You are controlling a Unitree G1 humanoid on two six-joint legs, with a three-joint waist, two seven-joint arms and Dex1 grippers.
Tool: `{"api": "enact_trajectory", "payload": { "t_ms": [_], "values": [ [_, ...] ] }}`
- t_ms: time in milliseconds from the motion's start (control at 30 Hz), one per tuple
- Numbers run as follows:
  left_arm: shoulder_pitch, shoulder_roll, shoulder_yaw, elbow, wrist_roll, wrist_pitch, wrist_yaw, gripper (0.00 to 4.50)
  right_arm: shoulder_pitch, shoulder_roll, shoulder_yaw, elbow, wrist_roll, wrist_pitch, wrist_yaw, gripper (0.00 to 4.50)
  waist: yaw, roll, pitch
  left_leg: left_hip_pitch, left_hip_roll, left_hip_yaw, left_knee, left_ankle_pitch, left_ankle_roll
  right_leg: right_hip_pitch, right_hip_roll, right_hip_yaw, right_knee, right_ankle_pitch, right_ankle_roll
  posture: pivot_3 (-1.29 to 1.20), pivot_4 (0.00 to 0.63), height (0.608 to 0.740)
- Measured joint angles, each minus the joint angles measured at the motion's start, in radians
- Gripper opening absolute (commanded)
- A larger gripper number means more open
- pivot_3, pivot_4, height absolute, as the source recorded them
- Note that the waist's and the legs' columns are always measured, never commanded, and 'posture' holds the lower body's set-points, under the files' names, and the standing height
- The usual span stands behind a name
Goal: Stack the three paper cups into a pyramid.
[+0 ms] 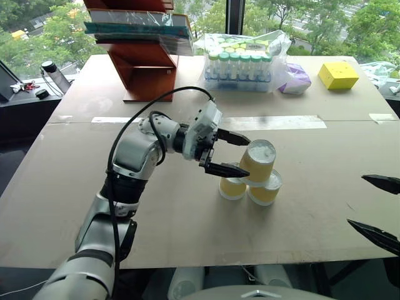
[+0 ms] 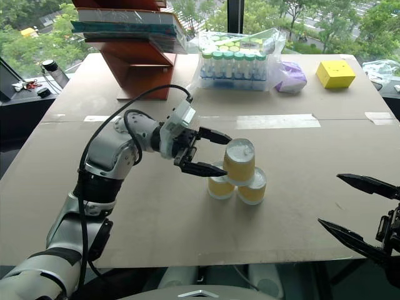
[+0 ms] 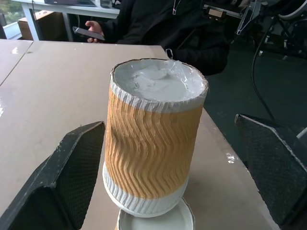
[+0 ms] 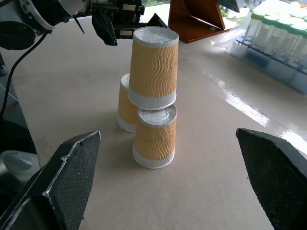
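Three yellow-orange paper cups stand upside down in a pyramid at the table's middle. The top cup (image 1: 257, 161) rests across the lower left cup (image 1: 232, 187) and the lower right cup (image 1: 264, 190). My left gripper (image 1: 241, 156) is open just left of the top cup, with one finger on each side and a gap to the cup wall. In the left wrist view both black fingers (image 3: 67, 172) stand clear of that cup (image 3: 151, 143). My right gripper (image 2: 330, 199) hangs open at the right, well away from the stack (image 4: 153, 67).
At the back stand a red-brown rack with books (image 1: 140, 56), a wrapped pack of green-capped bottles (image 1: 240, 62), a purple bag (image 1: 294, 80) and a yellow box (image 1: 338, 75). A person in dark clothes (image 3: 158, 24) sits beyond the table's right side.
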Motion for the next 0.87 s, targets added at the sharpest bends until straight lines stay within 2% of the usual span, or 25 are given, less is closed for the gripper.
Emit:
{"api": "enact_trajectory", "payload": {
  "t_ms": [167,333,533,733,867],
  "values": [
    [0.033,0.039,0.077,-0.034,-0.072,0.049,0.014,4.47,-0.004,0.011,-0.005,0.005,0.02,0.002,0.001,4.5,0.001,0.0,0.0,0.0,0.001,0.0,0.0,0.0,0.0,0.0,0.0,0.0,0.0,0.0,0.0,0.0,0.15,0.74],
    [0.084,0.026,0.197,-0.075,-0.114,0.042,0.135,4.47,0.02,0.024,-0.02,0.028,0.018,0.001,0.026,4.5,0.006,0.0,0.0,0.0,0.001,-0.001,0.0,0.0,0.0,0.0,-0.001,0.0,0.0,0.0,0.0,0.0,0.15,0.74],
    [0.277,0.097,0.289,-0.061,-0.101,0.01,0.205,4.47,0.067,0.063,-0.02,0.105,-0.065,-0.019,0.051,4.5,-0.001,0.0,0.0,0.002,0.002,-0.001,-0.001,0.0,0.0,0.0,-0.001,0.002,0.0,0.0,0.0,0.0,0.15,0.74],
    [0.555,0.139,0.365,-0.04,-0.031,-0.108,0.264,4.47,0.104,0.11,0.011,0.227,-0.183,-0.078,0.094,4.5,0.003,0.0,0.0,0.002,0.003,0.0,-0.002,0.0,0.0,0.0,-0.003,0.002,-0.001,-0.001,-0.002,0.0,0.15,0.74],
    [0.633,0.139,0.373,-0.04,-0.015,-0.153,0.272,4.47,0.082,0.112,0.045,0.287,-0.22,-0.103,0.107,4.5,0.009,0.0,0.0,0.002,0.003,0.0,-0.002,0.0,0.0,0.0,-0.003,0.002,-0.001,-0.002,-0.004,0.0,0.15,0.74]
  ]
}}
